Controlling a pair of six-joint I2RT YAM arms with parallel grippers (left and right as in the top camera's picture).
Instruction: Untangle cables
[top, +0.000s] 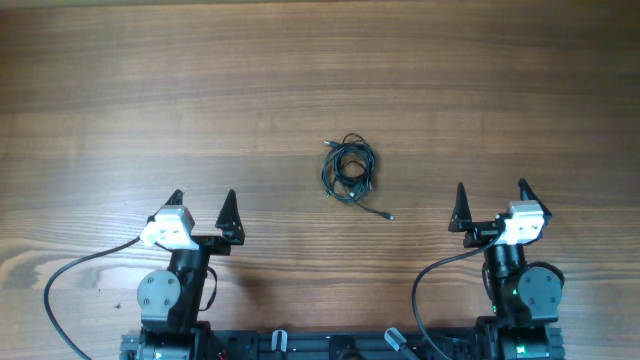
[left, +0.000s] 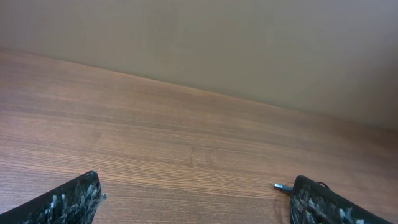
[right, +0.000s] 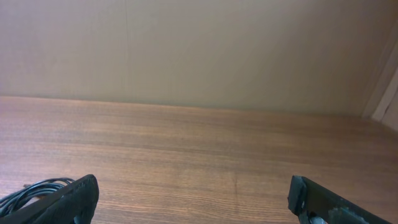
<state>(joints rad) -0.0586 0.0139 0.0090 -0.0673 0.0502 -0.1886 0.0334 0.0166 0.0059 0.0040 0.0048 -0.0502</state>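
Observation:
The cables lie in one small tangled black coil at the middle of the wooden table, with a loose end and silvery plug trailing toward the front right. My left gripper is open and empty at the front left, well away from the coil. My right gripper is open and empty at the front right. In the left wrist view a silvery plug tip peeks out beside the right finger. In the right wrist view part of the coil shows behind the left finger.
The wooden table stretches bare around the coil. A plain beige wall stands beyond the table's far edge. Thick black arm wires loop near the arm bases at the front.

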